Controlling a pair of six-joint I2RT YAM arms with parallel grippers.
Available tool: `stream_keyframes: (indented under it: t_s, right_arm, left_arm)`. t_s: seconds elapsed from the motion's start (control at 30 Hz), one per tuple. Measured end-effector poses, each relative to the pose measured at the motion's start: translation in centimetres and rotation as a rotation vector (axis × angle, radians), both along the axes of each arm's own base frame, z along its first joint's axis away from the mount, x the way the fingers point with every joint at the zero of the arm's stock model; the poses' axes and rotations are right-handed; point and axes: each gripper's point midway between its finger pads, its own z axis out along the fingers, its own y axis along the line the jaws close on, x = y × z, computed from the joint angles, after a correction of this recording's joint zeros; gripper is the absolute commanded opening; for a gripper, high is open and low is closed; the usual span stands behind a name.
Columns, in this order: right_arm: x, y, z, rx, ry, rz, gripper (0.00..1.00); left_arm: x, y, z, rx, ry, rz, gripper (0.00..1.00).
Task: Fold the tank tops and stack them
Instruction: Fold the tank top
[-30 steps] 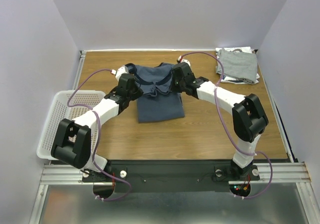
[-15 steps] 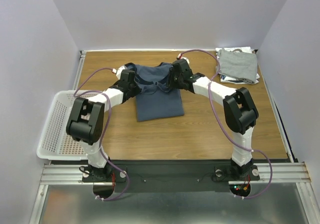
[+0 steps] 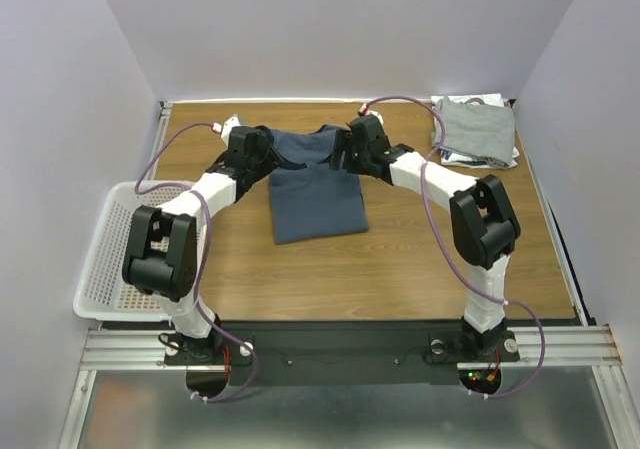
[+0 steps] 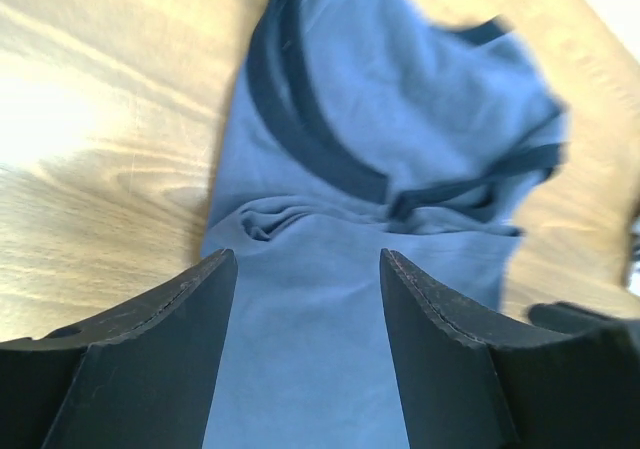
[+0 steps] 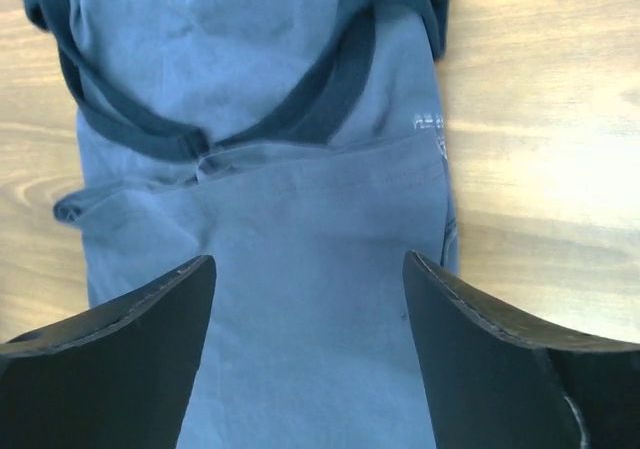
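Note:
The slate-blue tank top lies in the middle of the table, its hem end folded up over its body. Pale lettering shows at one edge. My left gripper hovers open over the top's far left corner. In the left wrist view the left gripper has only flat blue cloth beneath its jaws. My right gripper is open over the far right corner. In the right wrist view the right gripper holds nothing either. Folded grey and white tank tops are stacked at the back right.
A white mesh basket sits at the table's left edge, beside the left arm's elbow. Purple cables loop off both arms. Bare wood table lies between the blue top and the arm bases.
Both grippers have opened and let go of the blue top's hem end. They drew back toward the far side, and the folded part now lies flat.

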Motion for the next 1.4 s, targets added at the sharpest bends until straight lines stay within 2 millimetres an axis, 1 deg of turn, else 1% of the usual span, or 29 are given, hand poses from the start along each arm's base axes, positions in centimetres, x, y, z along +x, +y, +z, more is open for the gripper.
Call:
stream_keyframes:
  t_s: [0.03, 0.07, 0.1, 0.13, 0.17, 0.2, 0.27, 0.33, 0.37, 0.5, 0.57, 0.6, 0.67, 0.7, 0.8, 0.9, 0.93, 1.0, 1.07, 1.13, 1.17, 1.2, 1.23, 1.27, 1.3, 1.33, 1.4]
  right_arm:
    - [-0.3, -0.1, 0.1, 0.003, -0.002, 0.001, 0.67]
    - [-0.9, -0.5, 0.0, -0.001, 0.005, 0.003, 0.65]
    - [-1.3, -0.7, -0.1, -0.004, 0.012, 0.002, 0.64]
    - [-1.9, -0.9, -0.2, -0.009, 0.02, 0.005, 0.62]
    - [-2.5, -1.2, -0.4, -0.012, 0.027, 0.008, 0.61]
    - [-2.8, -1.2, -0.6, -0.015, 0.033, 0.01, 0.61]
    - [-3.2, -1.1, -1.0, -0.021, 0.044, 0.018, 0.61]
    - [-3.4, -0.8, -1.5, -0.028, 0.053, 0.032, 0.61]
    - [-3.4, -0.6, -1.7, -0.031, 0.055, 0.036, 0.61]
    - [-2.4, 0.0, -2.7, -0.05, 0.054, 0.044, 0.61]
    - [-2.1, 0.1, -3.4, -0.06, 0.061, 0.046, 0.61]
    - [-2.1, 0.0, -3.9, -0.066, 0.069, 0.048, 0.61]
    - [-2.2, 0.0, -4.7, -0.075, 0.083, 0.049, 0.6]
    - [-2.3, 0.0, -5.2, -0.079, 0.091, 0.049, 0.59]
    - [-2.9, -0.2, -7.0, -0.091, 0.126, 0.057, 0.6]
    - [-3.6, -0.1, -7.2, -0.078, 0.116, 0.06, 0.61]
    - [-4.3, 0.0, -7.2, -0.072, 0.111, 0.063, 0.61]
    - [-5.9, -0.3, -7.3, -0.073, 0.119, 0.065, 0.61]
    - [-8.4, -0.6, -7.4, -0.075, 0.138, 0.074, 0.61]
    - [-10.8, -1.1, -7.5, -0.08, 0.159, 0.082, 0.61]
    - [-12.8, -1.5, -7.6, -0.081, 0.173, 0.091, 0.61]
    - [-13.7, -1.6, -7.6, -0.078, 0.177, 0.095, 0.61]
    - [-15.3, -2.0, -7.7, -0.076, 0.189, 0.099, 0.61]
    - [-17.0, -2.4, -7.6, -0.07, 0.195, 0.108, 0.61]
    - [-19.1, -2.9, -7.8, -0.065, 0.211, 0.114, 0.61]
    - [-20.2, -3.1, -7.9, -0.061, 0.221, 0.117, 0.61]
    - [-23.8, -3.4, -7.8, -0.044, 0.242, 0.15, 0.62]
  left_arm:
    - [0.0, 0.1, 0.8, -0.001, -0.017, 0.004, 0.63]
    - [-0.2, 0.2, 1.8, -0.005, -0.035, 0.01, 0.56]
    - [-0.3, 0.3, 2.6, -0.011, -0.05, 0.015, 0.56]
    - [-0.6, 0.3, 3.1, -0.02, -0.061, 0.019, 0.43]
    - [-1.0, 0.3, 3.4, -0.025, -0.069, 0.022, 0.39]
    - [-1.3, 0.3, 3.4, -0.028, -0.067, 0.022, 0.31]
    - [-2.4, -0.2, 2.4, -0.034, -0.044, 0.017, 0.26]
    - [-3.2, -1.1, 0.7, -0.031, -0.001, -0.006, 0.24]
    - [-3.3, -1.4, -0.1, -0.03, 0.018, -0.014, 0.24]
    - [-3.3, -2.7, -3.9, -0.022, 0.097, -0.051, 0.24]
    - [-3.0, -3.3, -5.5, -0.02, 0.133, -0.066, 0.24]
    - [-2.8, -3.6, -6.0, -0.021, 0.142, -0.071, 0.24]
    - [-2.3, -4.2, -6.5, -0.025, 0.147, -0.076, 0.25]
    - [-2.3, -4.5, -6.7, -0.027, 0.147, -0.08, 0.27]
    - [-2.8, -6.0, -7.3, -0.046, 0.159, -0.091, 0.31]
    - [-3.7, -7.3, -7.9, -0.08, 0.165, -0.088, 0.31]
    - [-4.1, -7.8, -7.9, -0.096, 0.155, -0.085, 0.31]
    - [-5.2, -8.1, -8.0, -0.123, 0.153, -0.066, 0.31]
    - [-6.9, -8.5, -8.0, -0.133, 0.161, -0.06, 0.31]
    - [-9.1, -8.9, -8.1, -0.144, 0.179, -0.052, 0.31]
    - [-11.1, -9.2, -8.3, -0.15, 0.195, -0.054, 0.32]
    - [-12.2, -9.5, -8.2, -0.155, 0.202, -0.062, 0.32]
    - [-14.1, -9.7, -8.2, -0.16, 0.209, -0.071, 0.32]
    - [-17.0, -10.0, -8.3, -0.167, 0.238, -0.089, 0.32]
    - [-18.3, -10.2, -8.2, -0.173, 0.248, -0.096, 0.32]
    - [-20.9, -10.3, -8.5, -0.174, 0.283, -0.106, 0.32]
    - [-24.9, -11.2, -7.9, -0.193, 0.31, -0.164, 0.33]
